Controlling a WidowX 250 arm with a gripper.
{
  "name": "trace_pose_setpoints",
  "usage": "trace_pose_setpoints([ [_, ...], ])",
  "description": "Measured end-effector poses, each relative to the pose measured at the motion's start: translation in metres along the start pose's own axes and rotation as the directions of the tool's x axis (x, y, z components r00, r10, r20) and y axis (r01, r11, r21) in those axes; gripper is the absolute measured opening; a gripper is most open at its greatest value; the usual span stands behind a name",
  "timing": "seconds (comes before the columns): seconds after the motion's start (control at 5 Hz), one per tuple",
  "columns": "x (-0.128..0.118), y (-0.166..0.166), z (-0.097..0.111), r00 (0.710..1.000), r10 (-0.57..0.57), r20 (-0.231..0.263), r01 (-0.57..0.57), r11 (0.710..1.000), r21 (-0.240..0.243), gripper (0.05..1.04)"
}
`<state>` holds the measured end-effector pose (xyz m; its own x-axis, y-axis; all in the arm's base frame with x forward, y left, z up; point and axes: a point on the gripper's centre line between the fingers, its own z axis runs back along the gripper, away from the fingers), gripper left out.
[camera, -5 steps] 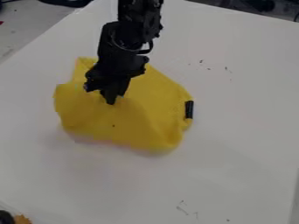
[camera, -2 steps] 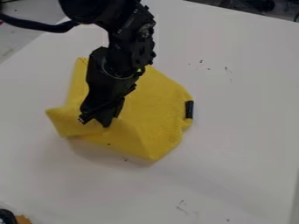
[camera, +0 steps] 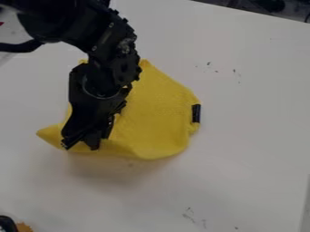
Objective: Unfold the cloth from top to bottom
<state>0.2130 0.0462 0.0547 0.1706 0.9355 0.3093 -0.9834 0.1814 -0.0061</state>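
The yellow cloth (camera: 158, 113) lies bunched on the white table, its near edge lifted in a soft fold and a pointed corner sticking out at the left. A small black strip sits at its right edge. Over the cloth's lower left part hangs the black gripper (camera: 93, 146), tilted down and shut on the cloth near its near edge. The arm and gripper hide much of the cloth's upper left side.
White table (camera: 242, 149) surrounds the cloth, with small dark marks at the upper right and near the bottom. A black and orange object (camera: 23, 226) is at the bottom left corner. Dark items lie beyond the table's far edge.
The gripper has moved down and to the left, dragging the held part of the cloth. The cloth's left corner now reaches farther left, while its right edge has stayed in place.
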Motion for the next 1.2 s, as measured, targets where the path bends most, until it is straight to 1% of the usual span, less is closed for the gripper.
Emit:
trace_pose_setpoints([
  [0.2, -0.006, 0.015, 0.009, 0.999, -0.036, 0.009, 0.035, 0.996, 0.084, 0.507],
  [0.4, -0.014, 0.033, 0.019, 0.997, -0.077, 0.009, 0.074, 0.976, 0.204, 0.813],
  [0.6, -0.013, 0.039, 0.034, 0.994, -0.107, -0.011, 0.105, 0.939, 0.326, 1.007],
  [0.8, -0.007, 0.036, 0.037, 0.98, -0.198, -0.004, 0.19, 0.932, 0.309, 1.007],
  [1.0, 0.011, 0.026, 0.035, 0.951, -0.308, 0.018, 0.302, 0.94, 0.16, 1.0],
  [1.2, 0.015, 0.023, 0.026, 0.916, -0.4, 0.042, 0.397, 0.916, 0.049, 1.001],
])
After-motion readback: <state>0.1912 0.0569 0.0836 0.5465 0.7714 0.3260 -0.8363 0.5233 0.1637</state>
